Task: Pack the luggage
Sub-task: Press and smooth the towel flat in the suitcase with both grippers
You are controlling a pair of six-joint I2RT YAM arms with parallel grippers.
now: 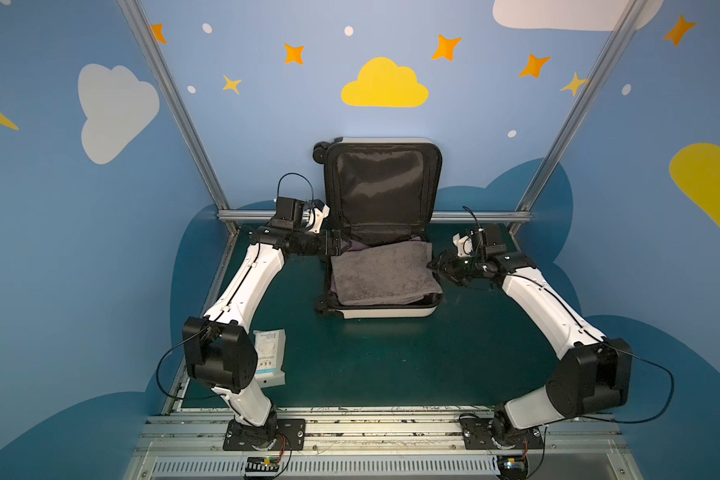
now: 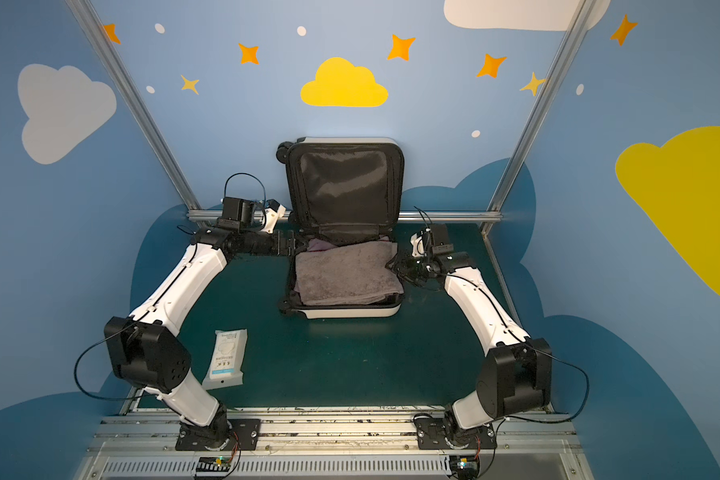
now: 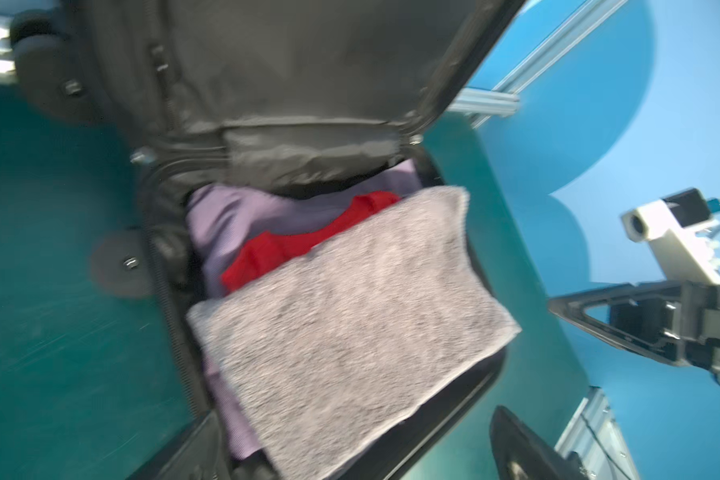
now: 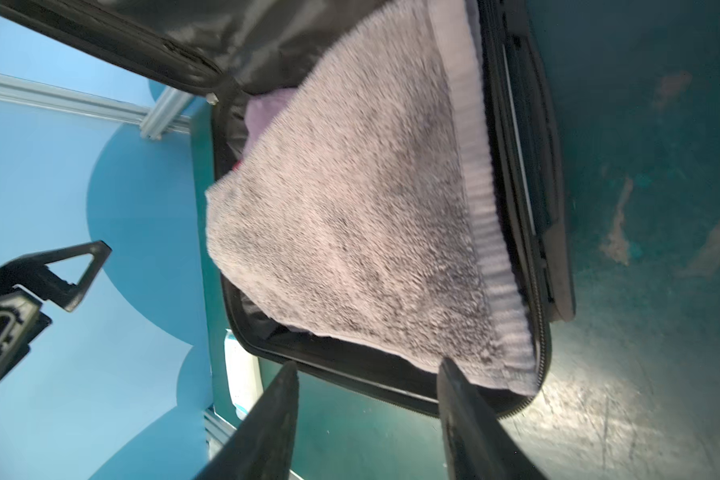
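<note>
Both empty and spread: left claw, right claw. I judge the luggage stiff-shelled; grip the lid rim.

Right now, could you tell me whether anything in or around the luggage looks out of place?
Yes. The grey towel lies skewed on top of the open luggage, one corner hanging over its right rim rather than tucked inside. A wipes pack lies on the table, outside the luggage.

Cream luggage, open, lid upright, rear-ctr.
</note>
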